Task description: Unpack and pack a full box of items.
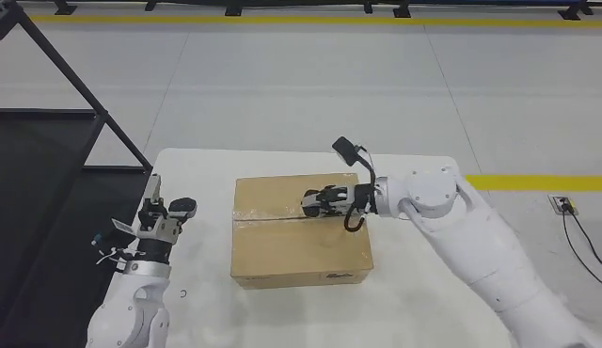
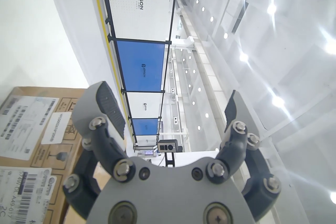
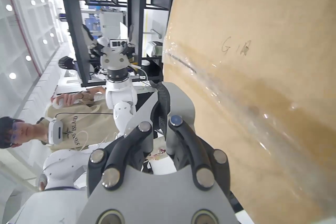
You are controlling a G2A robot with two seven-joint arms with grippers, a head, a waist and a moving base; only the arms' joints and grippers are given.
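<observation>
Overhead, the taped cardboard box sits on the table; right gripper over its seam, left gripper well apart. Left wrist: jaws spread, empty, near the box's labels. Right wrist: clenched beside the tape. Probably heavy, stiff; lift by flap edges.

Bright overhead light; round ceiling lamps flare into starbursts. Glints on clear tape across brown cardboard box. Wrist-view edges bowed.
</observation>
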